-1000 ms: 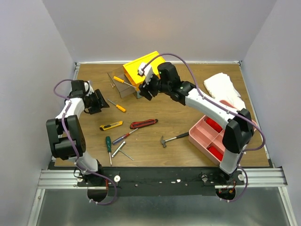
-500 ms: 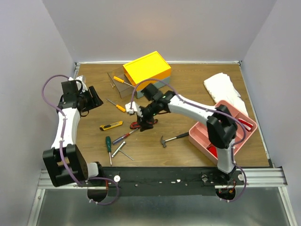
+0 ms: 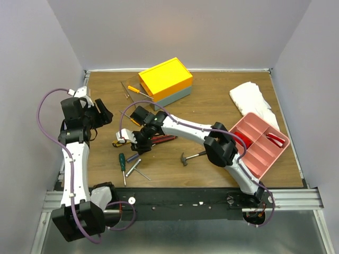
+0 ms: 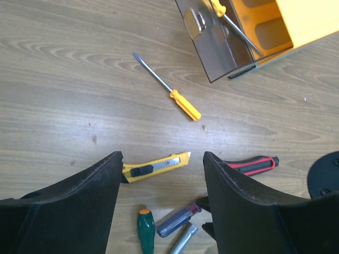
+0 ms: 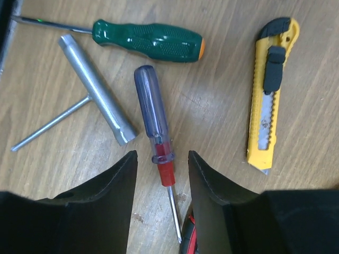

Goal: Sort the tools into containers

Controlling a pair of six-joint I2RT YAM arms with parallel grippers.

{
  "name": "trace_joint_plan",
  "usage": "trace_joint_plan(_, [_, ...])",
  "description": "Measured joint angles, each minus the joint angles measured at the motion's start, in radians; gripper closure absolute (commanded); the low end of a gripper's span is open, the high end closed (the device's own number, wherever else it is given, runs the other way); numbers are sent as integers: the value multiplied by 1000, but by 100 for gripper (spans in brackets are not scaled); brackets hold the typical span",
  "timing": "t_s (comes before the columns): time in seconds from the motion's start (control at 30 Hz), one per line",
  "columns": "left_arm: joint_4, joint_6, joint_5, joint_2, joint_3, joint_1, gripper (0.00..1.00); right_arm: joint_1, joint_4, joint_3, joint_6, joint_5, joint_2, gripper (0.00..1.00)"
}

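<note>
Swinging away from the yellow-topped box (image 3: 165,78) over the last second, the right arm now reaches low over the cluster of tools at the left-centre of the table (image 3: 212,106), while the left arm has drawn back towards its own side. The right gripper (image 5: 161,159) is spread and holds nothing. Its fingers stand either side of the red-collared screwdriver (image 5: 153,116), which lies flat on the wood between the silver wrench (image 5: 95,90) and the yellow knife (image 5: 270,90), with the green screwdriver (image 5: 148,39) just beyond its handle. The left gripper (image 4: 161,157) is likewise spread and empty, hovering well above the table. The likeliest trouble is a poor grasp. The jaws bracket the thin neck rather than the fat handle, so the round tool may roll or swing nose-down once lifted. The wrench's socket end sits just beside the handle, so the left-hand finger could nudge it on the way down. The two arms are also near each other, and a reach by the left for the yellow knife could bring them together. Only the right wrist view shows this screwdriver whole; from above, the wrist hides it and most of the yellow knife. Only the left wrist view shows clearly that the clear drawer (image 4: 212,37) stands pulled out with an orange screwdriver (image 4: 233,26) inside, and a second one (image 4: 183,103) loose nearby. The overhead view alone takes in the hammer (image 3: 193,156) and the pink tray (image 3: 262,145).
</note>
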Motion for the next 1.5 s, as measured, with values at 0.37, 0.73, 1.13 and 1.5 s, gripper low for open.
trace_joint_plan(0.37, [-35,0,-1,-60,-42,1,27,18,-3,-21,0,157,39,55])
trace_joint_plan(0.73, [-39,5,-6,-63,-47,1,27,26,-9,-49,-11,216,13,97])
trace_joint_plan(1.13, [59,-33,-8,-22,-43,1,27,-124,34,132,248,161,-279,99])
trace_joint_plan(1.5, [113,-33,-6,43,-60,0,27,-265,339,250,554,286,-108,99])
